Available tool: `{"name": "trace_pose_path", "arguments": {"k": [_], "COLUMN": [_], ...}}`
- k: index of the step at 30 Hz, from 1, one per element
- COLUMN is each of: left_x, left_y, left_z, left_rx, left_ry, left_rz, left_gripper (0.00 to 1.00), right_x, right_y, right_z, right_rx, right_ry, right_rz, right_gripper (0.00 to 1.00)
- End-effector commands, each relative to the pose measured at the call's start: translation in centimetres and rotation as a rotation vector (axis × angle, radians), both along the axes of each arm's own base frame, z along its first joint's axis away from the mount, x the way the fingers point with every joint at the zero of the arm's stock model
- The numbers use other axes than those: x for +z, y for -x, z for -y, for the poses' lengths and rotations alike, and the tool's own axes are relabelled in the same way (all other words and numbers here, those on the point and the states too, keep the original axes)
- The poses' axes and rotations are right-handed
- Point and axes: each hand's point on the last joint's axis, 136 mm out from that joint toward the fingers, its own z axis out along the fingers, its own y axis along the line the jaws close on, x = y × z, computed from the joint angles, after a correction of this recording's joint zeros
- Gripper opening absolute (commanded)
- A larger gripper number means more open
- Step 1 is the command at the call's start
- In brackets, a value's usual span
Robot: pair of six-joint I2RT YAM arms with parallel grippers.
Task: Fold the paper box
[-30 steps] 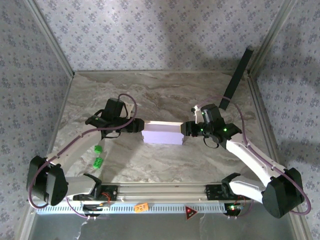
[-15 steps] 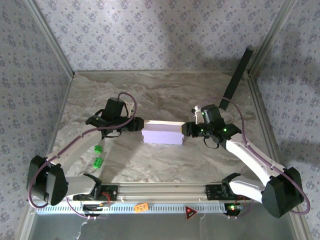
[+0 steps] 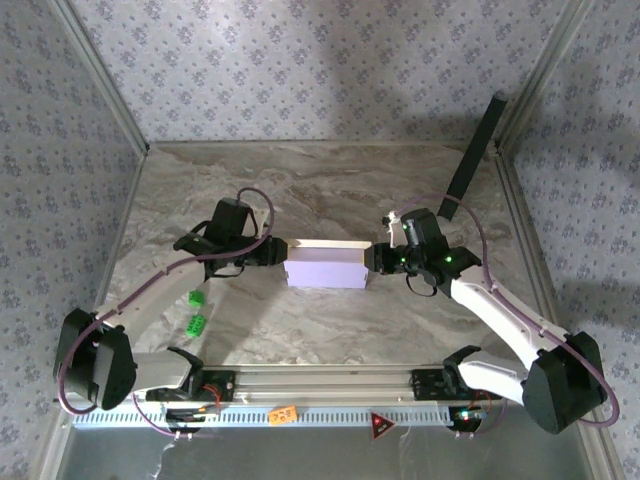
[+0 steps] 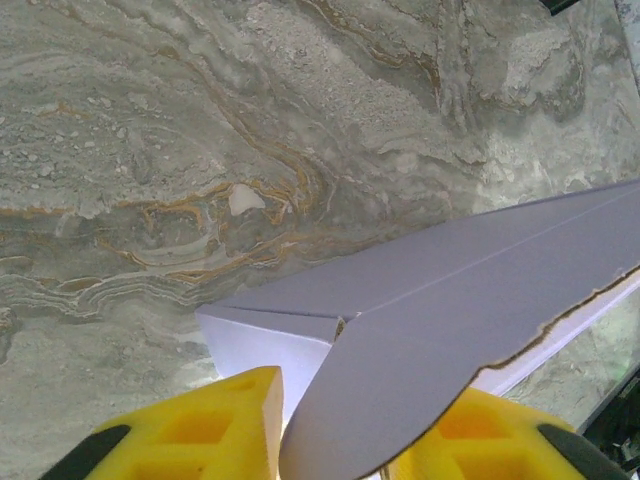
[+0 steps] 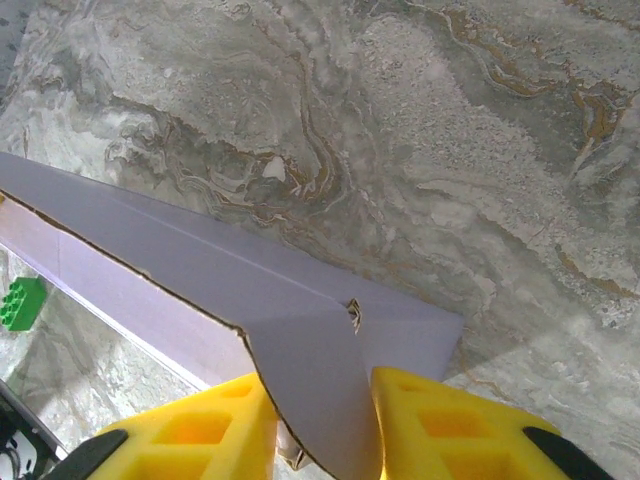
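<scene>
The paper box (image 3: 325, 268) stands open and partly folded near the middle of the counter (image 3: 330, 190), lavender in colour, with its long side running from the left edge toward the right edge. My left claw (image 3: 278, 255) sits at the box's left end and my right claw (image 3: 372, 260) at its right end, so the box lies directly between the two, with each claw right against its end. From my left wrist, the near corner of the box sits just past my yellow fingers (image 4: 235, 410). A rounded lavender flap (image 4: 400, 370) reaches back between them and covers part of each finger. My right wrist shows the mirror of that: a rounded end flap (image 5: 310, 390) sits in the gap between the fingers (image 5: 450, 420). Both claws are partly closed around those flaps, but I cannot tell whether either one is actually pinching the cardboard. Two small green blocks (image 3: 196, 312) rest toward the near left corner, well clear of the box, and a long black panel (image 3: 475, 160) leans at the far right corner.
</scene>
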Motion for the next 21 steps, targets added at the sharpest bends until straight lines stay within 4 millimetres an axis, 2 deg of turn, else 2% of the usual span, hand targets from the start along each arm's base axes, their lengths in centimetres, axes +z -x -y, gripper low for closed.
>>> {"name": "trace_pose_path", "arguments": {"k": [1,12,14,17,21], "left_x": [-1.8,-4.2,-4.0,-2.2,2.5], "left_y": [0.9,2.1,2.2,2.0,1.4], "left_z": [-0.7,-1.9,-2.0,-2.1,-2.4], "left_rx": [0.007,0.021,0.023,0.02,0.017], "left_ry": [-0.063,-0.137,-0.137,-0.121,-0.096], "left_rz": [-0.063,-0.137,-0.134,-0.078,0.068], "left_gripper": [0.29,0.18,0.18,0.23,0.37], "right_x": [-1.9,-2.9,-2.9,-2.8,-2.2], "right_y": [0.7,1.1,1.1,1.1,1.0], "right_z": [0.8,1.1,1.0,1.0,0.4], "right_rx": [-0.018,-0.021,-0.019,-0.014,0.017], "right_ry": [0.034,0.05,0.05,0.048,0.036], "right_rz": [-0.057,-0.08,-0.082,-0.078,-0.06], "right_gripper": [0.29,0.21,0.2,0.2,0.2]}}
